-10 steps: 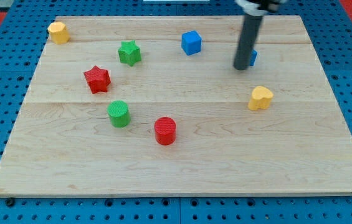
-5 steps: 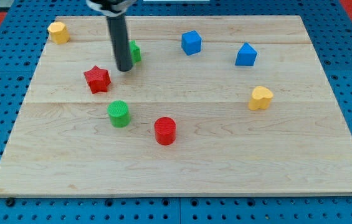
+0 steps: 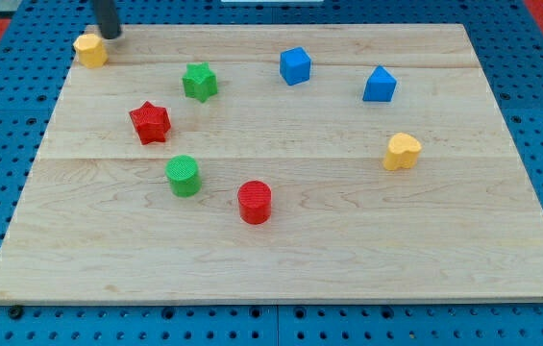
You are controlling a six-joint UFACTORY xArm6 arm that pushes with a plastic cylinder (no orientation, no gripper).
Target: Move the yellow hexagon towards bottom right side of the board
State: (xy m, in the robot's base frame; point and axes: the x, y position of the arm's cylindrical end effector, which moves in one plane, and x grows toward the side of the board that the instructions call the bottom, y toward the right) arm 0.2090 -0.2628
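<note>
Where my tip (image 3: 109,36) stands, yellow hexagon (image 3: 89,49) just lower-left, close beside

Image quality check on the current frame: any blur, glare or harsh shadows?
Camera view: lighting even and diffuse, with only faint soft shadows under blocks such as the red cylinder; no glare on the wooden board. Blocks are sharp. The rod is cropped by the view's top edge; my tip sits just right of and above the yellow hexagon, slightly soft.
</note>
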